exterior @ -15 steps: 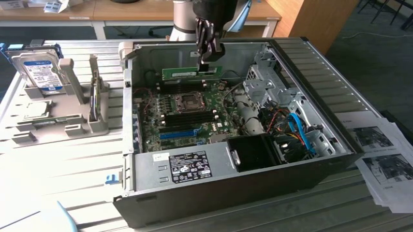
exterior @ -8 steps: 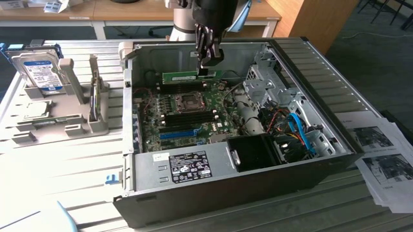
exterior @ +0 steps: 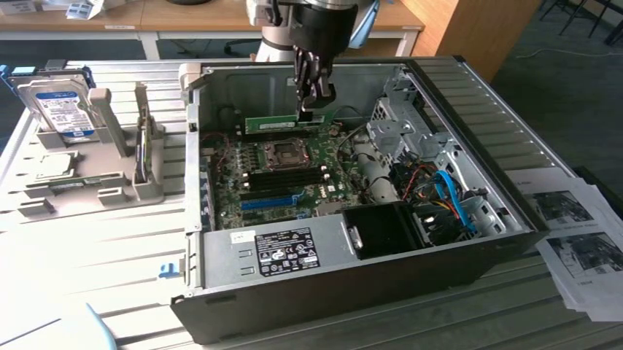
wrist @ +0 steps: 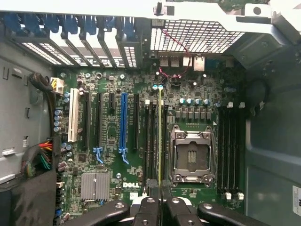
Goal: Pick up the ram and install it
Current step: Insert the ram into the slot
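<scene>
The ram [exterior: 287, 122] is a thin green board that hangs level inside the open computer case [exterior: 506, 146], above the far part of the motherboard [exterior: 282, 175]. My gripper [exterior: 311, 109] reaches down from above and is shut on the stick's end nearest the exterior view's right. In the wrist view the ram [wrist: 160, 136] appears edge-on as a thin greenish line held between the black fingers [wrist: 146, 209]. It runs along the dark memory slots [wrist: 151, 141] beside the CPU socket [wrist: 190, 157]. Whether its lower edge touches a slot I cannot tell.
A long blue slot [wrist: 123, 122] and other card slots lie beside the memory slots. A second bank of slots [wrist: 230, 146] flanks the socket's other side. Blue cables [exterior: 450, 197] and a drive cage [exterior: 404, 117] fill the case's right. A hard drive [exterior: 60, 109] stands in a grey fixture; papers [exterior: 574, 233] lie beside the case.
</scene>
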